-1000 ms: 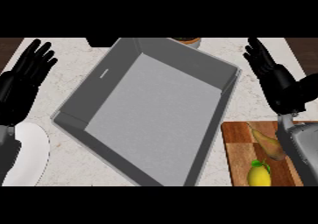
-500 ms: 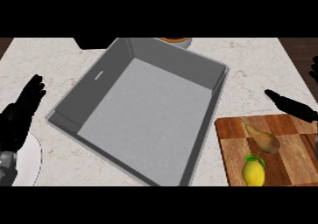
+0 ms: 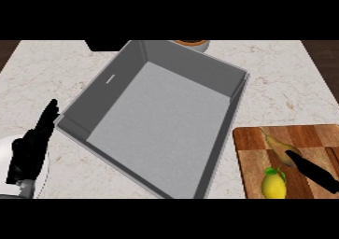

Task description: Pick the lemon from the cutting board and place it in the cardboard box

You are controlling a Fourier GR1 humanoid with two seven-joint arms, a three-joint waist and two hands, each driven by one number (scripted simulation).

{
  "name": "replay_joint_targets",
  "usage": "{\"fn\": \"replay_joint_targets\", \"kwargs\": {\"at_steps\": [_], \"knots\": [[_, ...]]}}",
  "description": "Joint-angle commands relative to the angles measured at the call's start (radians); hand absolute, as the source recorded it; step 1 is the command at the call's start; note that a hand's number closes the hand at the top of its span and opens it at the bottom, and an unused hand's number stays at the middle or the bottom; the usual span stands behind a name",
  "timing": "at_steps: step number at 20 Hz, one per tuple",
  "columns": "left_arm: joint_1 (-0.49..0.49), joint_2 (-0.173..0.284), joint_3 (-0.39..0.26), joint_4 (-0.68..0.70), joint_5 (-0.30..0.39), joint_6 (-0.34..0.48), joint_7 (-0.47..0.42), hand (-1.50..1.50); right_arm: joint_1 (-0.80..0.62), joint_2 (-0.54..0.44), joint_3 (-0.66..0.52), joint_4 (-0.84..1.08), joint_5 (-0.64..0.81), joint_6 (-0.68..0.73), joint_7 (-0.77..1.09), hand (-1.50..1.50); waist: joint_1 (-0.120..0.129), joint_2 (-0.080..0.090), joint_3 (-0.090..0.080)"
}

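— Lemon [image 3: 273, 185] position?
— At five o'clock, resting on the wooden cutting board [image 3: 316, 140], beside a brownish pear-like fruit [image 3: 280, 148].
— Right hand [image 3: 315, 172]?
— Over the board, just right of the lemon; fingers impossible to judge.
— Left hand [image 3: 34, 148]?
— At eight o'clock, fingers straight, beside the grey box [image 3: 220, 70].

Single head view — looking steeply down onto the counter [image 3: 54, 70], fairly close, forearms entering from the lower edge — no second view.
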Motion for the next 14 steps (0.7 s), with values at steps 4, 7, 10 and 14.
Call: {"fn": "replay_joint_targets", "kwargs": {"at_steps": [4,7,10,14], "knots": [[0.005,-0.003,0.001,-0.022,-0.013,0.006,0.005,0.0,0.224,-0.226,0.055,-0.153,0.185,0.202,0.319,-1.5,0.013,0.005,-0.005],[0.015,-0.014,-0.011,-0.026,-0.028,0.017,0.0,0.0,0.272,-0.307,0.098,-0.215,0.188,0.357,0.458,-1.5,0.027,0.008,-0.005],[0.008,-0.023,-0.026,-0.011,-0.04,0.015,-0.001,0.0,0.299,-0.374,0.141,-0.332,0.2,0.491,0.631,-1.5,0.028,0.01,-0.006],[-0.002,-0.025,-0.028,-0.027,-0.044,0.002,0.007,0.0,0.252,-0.39,0.207,-0.493,0.176,0.639,0.872,-1.5,0.039,0.008,-0.001]]}}
